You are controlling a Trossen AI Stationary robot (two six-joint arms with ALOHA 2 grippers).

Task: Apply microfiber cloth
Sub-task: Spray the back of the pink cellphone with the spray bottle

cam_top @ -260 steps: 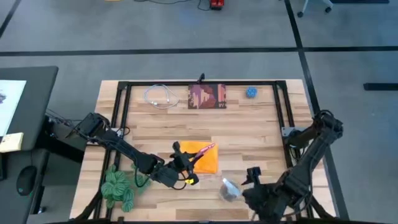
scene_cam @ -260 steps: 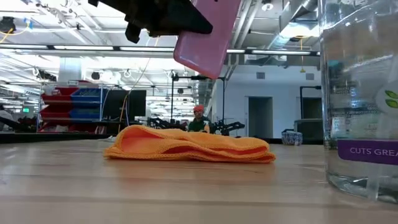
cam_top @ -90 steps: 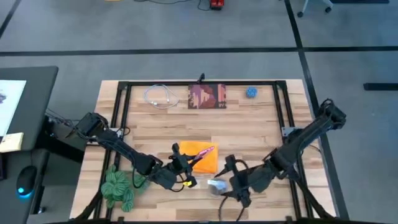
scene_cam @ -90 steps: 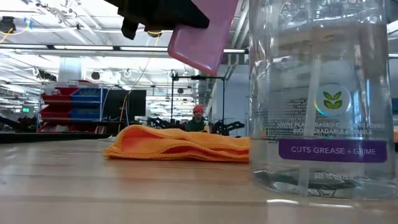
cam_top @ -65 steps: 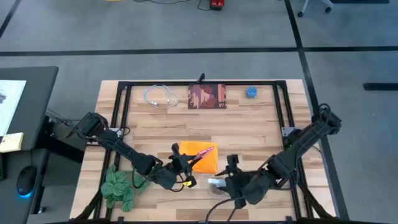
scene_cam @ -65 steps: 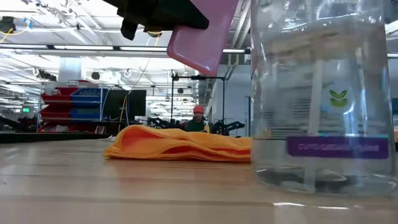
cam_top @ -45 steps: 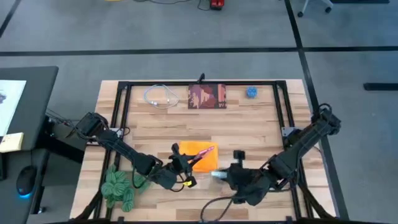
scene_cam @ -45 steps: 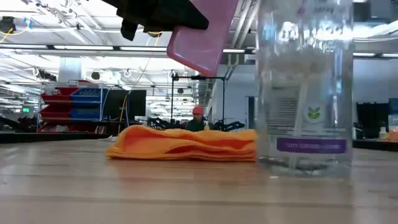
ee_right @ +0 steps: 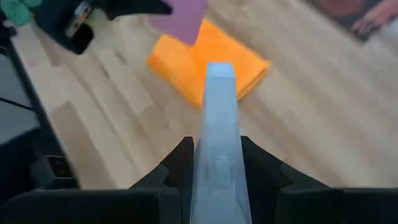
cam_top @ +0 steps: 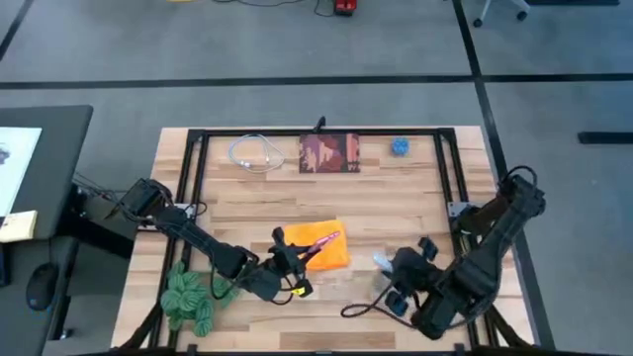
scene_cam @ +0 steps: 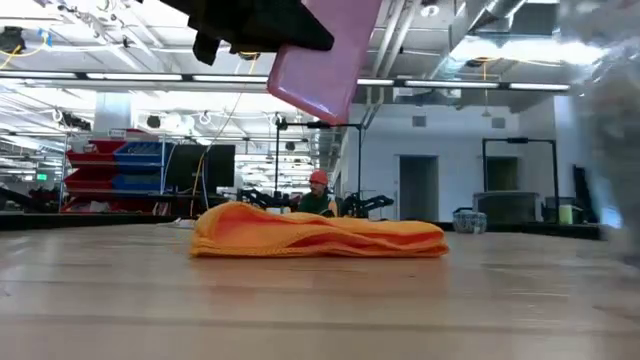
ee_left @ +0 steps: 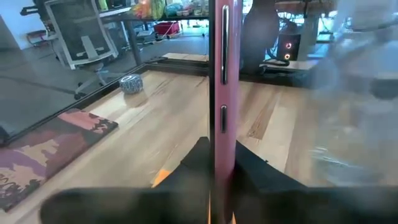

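Observation:
The orange microfiber cloth (cam_top: 321,247) lies crumpled flat on the wood table near its middle front, also seen in the low view (scene_cam: 320,235) and the right wrist view (ee_right: 211,59). Just above it hangs a pink phone (cam_top: 326,240), with my left gripper (cam_top: 300,255) shut on it. To the cloth's right, my right gripper (cam_top: 394,269) is shut on a clear spray bottle (cam_top: 382,261), which shows only as a blur at the edge of the low view (scene_cam: 605,150). My left gripper pinches the pink phone's two flat faces near one end (ee_left: 222,140) between its two fingers. The phone juts out past the fingertips (scene_cam: 325,60), tilted, clear of the cloth and the table. My right gripper holds a pale blue-grey part of the spray bottle (ee_right: 217,124) between its two fingers (ee_right: 183,155), slanting down from the table's right. That part runs forward along the fingers. Whether the bottle's base touches the table cannot be told.
A green bundle (cam_top: 188,297) lies at the near left. Along the far edge are a white cable (cam_top: 252,153), a dark red-brown printed square (cam_top: 329,153) and a small blue ball (cam_top: 399,146). Black frame rails (cam_top: 450,168) border the table.
My right gripper has carried the spray bottle from in front of the cloth, away from the near edge and then toward the table's right. The cloth's left end in the low view has drawn in a little. My left gripper and the phone have kept still.

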